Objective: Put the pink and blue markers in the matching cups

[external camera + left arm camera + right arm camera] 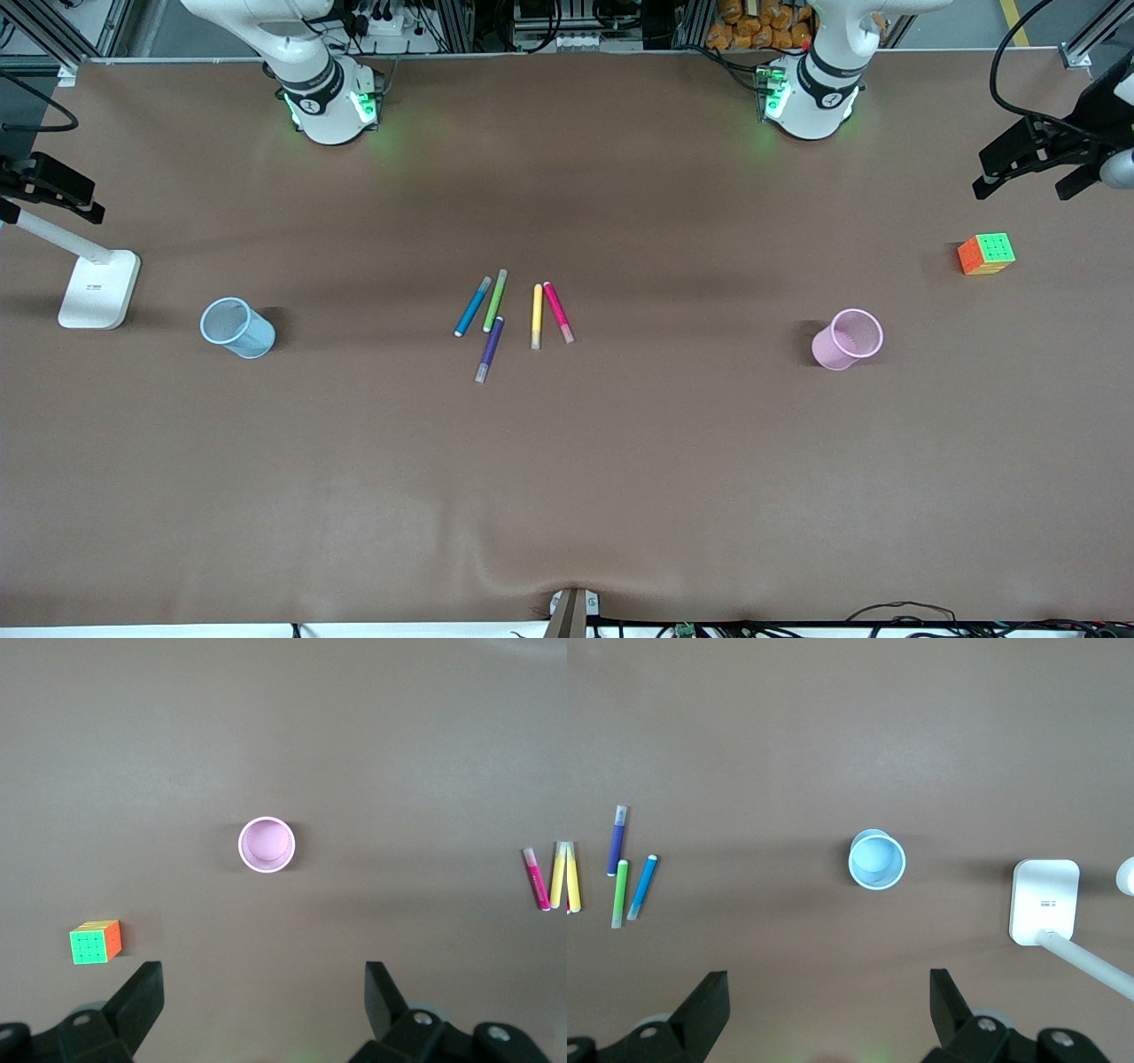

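We see a brown bench from above, with two robot arms based along its farther edge and neither one reaching in. Nothing has been picked up: both cups look empty and all the pens lie flat, so we judge the task to be at its very start.

The left gripper (264,997) hangs high over the pink cup (849,338), with its fingers spread wide and holding nothing. The right gripper (829,1001) hangs high over the blue cup (236,327), fingers likewise wide and empty. Both cups stand upright, mouths up, the pink one toward the left arm's end of the bench, the blue one toward the right arm's end, well apart.

Between them, mid-bench, lies a loose cluster of five pens. The pink marker (558,312) is at the edge of the cluster nearest the pink cup, just beside a yellow pen (536,315). Its long axis runs roughly toward and away from the front camera, tilted a little, with its paler cap at the nearer end. The blue marker (472,307) is at the edge nearest the blue cup, close beside a green pen (495,300), tilted the opposite way, its pale end farther from the camera. A purple pen (489,349) lies just nearer the camera than these.

Next, we judge, an arm must travel to the cluster, descend, and turn its fingers across a marker's length, avoiding the neighbouring pen.
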`<state>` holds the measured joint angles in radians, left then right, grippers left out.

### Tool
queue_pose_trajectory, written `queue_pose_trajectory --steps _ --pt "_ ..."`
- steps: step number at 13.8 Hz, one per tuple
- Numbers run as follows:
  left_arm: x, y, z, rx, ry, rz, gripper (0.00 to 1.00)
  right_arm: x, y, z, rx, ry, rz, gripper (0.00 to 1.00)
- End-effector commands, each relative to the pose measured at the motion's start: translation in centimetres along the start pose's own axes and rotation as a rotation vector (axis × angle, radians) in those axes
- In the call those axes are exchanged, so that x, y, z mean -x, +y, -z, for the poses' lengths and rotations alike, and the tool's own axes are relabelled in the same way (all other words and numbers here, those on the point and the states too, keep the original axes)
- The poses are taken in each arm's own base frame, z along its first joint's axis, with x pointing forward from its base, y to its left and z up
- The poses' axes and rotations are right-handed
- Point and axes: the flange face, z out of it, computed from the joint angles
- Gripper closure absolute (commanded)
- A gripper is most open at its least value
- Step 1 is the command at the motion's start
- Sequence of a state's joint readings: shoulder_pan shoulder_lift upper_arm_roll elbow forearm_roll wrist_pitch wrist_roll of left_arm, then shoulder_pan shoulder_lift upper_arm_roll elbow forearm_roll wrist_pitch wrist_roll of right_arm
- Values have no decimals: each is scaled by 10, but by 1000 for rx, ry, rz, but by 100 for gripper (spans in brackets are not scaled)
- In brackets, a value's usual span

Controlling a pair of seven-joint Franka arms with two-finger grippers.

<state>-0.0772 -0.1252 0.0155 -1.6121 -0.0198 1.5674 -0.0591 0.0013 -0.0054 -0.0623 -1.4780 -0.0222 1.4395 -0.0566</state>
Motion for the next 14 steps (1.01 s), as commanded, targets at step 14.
queue_pose_trajectory --steps 14 --pt "4 7 0 -19 -13 1 0 -2 3 3 -16 -2 -26 0"
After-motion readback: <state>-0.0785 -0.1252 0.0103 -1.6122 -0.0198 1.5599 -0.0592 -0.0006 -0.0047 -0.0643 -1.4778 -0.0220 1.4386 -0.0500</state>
